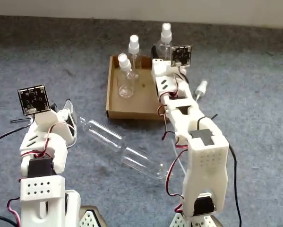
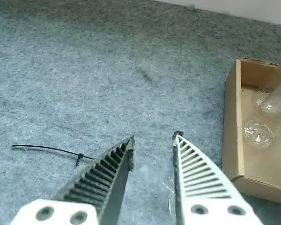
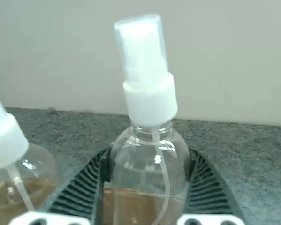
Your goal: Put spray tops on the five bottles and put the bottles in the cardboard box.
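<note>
- Right pincer (image 3: 148,158) is clenching the held bottle (image 3: 147,117), top on, at the box (image 1: 112,87) far corner.
- Left pincer (image 2: 154,138) is hanging released over the carpet (image 2: 84,70).
- I'm judging this as the boxing step. Next I'm needing a straight lower and release, missing the boxed bottles (image 1: 125,78).
- Bare bottles (image 1: 143,163) are lying on fuzzy carpet: clear, smooth, round, likely rolling.
- Loose top (image 1: 201,88) is lying near: white, thin tube.

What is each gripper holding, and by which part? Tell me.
The right gripper holds a spray-topped bottle by its body, fingers on either side. The left gripper is open, holding nothing.
</note>
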{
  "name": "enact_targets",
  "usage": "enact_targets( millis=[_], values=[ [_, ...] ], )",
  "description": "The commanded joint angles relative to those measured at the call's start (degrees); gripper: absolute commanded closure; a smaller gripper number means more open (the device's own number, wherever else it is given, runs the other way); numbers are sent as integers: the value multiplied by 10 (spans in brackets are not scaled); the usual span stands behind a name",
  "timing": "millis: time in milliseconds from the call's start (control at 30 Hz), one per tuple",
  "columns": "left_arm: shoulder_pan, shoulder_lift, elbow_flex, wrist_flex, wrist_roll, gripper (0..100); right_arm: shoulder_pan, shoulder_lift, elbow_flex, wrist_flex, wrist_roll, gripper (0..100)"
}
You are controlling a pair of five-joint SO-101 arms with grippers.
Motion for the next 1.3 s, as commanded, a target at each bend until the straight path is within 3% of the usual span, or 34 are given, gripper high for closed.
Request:
enact_targets(
  millis=[0,433,633,1267],
  values=[
    [12,-9,-7,-9,4,870,-14,-10,-32,-13,18,878],
    [12,-9,-7,-9,4,870,-13,-9,-31,-16,17,873],
    [12,-9,-7,-9,5,870,-13,-9,-31,-13,17,773],
    [12,-9,-7,-10,5,870,-12,-14,-30,-13,18,766]
  ],
)
